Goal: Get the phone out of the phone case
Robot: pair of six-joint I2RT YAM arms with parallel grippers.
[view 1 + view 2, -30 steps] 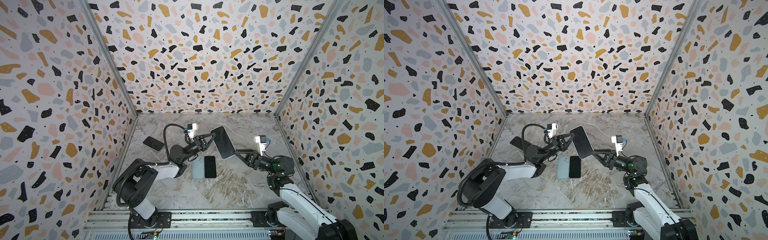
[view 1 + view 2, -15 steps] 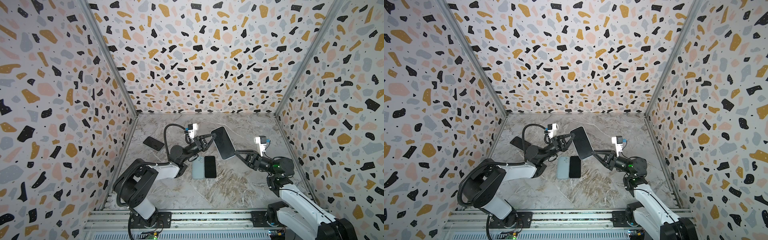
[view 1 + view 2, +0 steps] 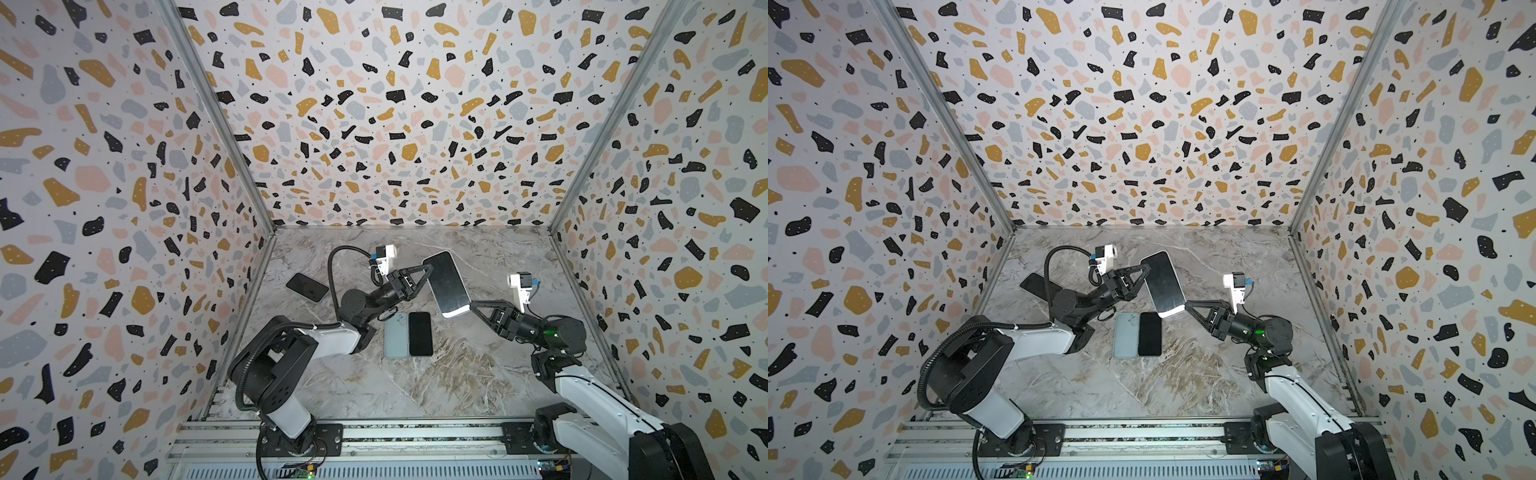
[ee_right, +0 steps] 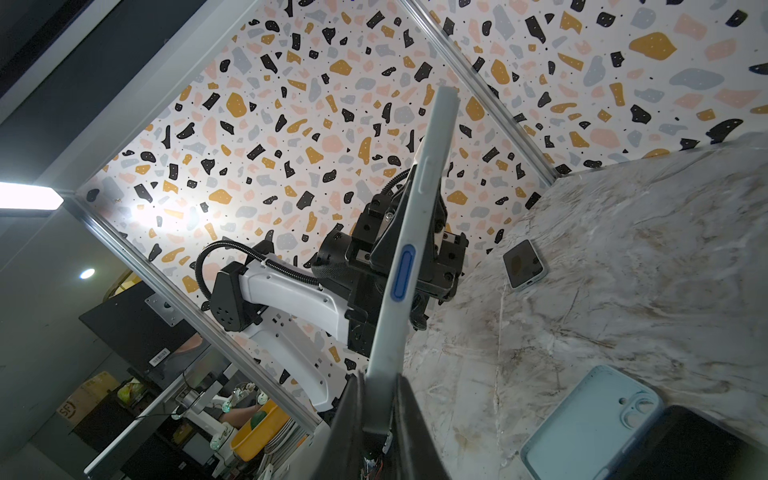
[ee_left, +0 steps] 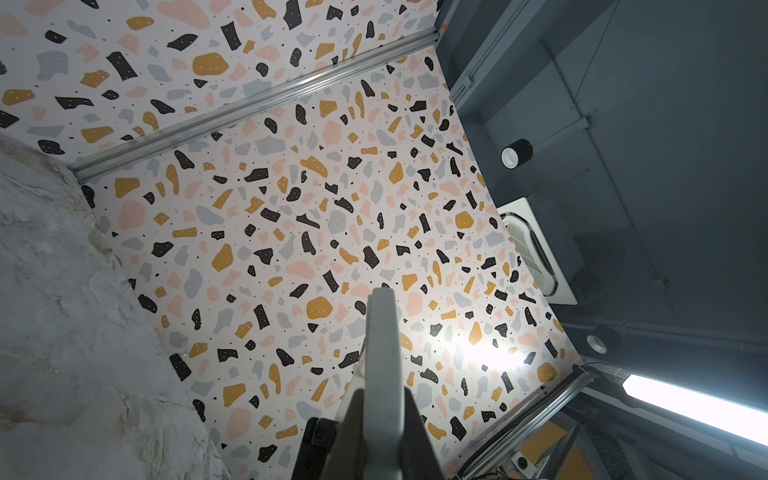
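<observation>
Phone, inside its pale case, hangs tilted above the marble table, its near end pinched tight in the right gripper, its far left edge clamped by the left gripper, a second phone lying flat back left.

Bare tabletop beside raised cased phone

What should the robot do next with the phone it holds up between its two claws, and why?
Probably start peeling. The left gripper and right gripper are both shut on the cased phone, held above the table, with its pale case still fully on. The right gripper should likely pull its corner of the case away while the left holds steady.
</observation>
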